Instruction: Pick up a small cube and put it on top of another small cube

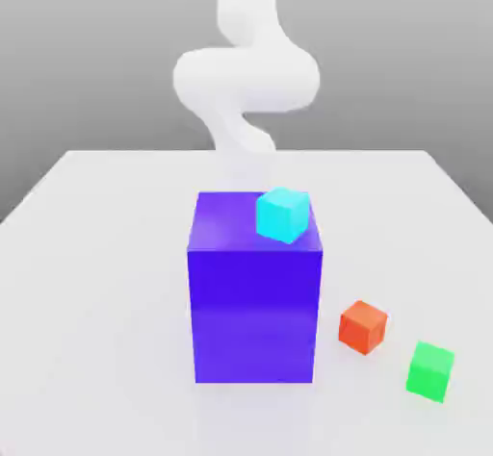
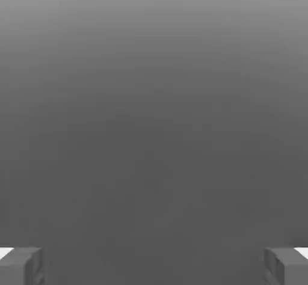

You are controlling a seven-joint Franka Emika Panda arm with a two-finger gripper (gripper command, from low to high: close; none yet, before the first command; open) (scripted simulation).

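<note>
One cyan cube [image 1: 283, 215] on blue block's [image 1: 254, 315] right edge, red-orange cube [image 1: 363, 327] beside open floor, jaws [image 2: 154, 267] wide apart

ext: faces arm [image 1: 246, 79] over table [image 1: 106, 300], angled down | hand: faces grey | overlap unclear
</note>
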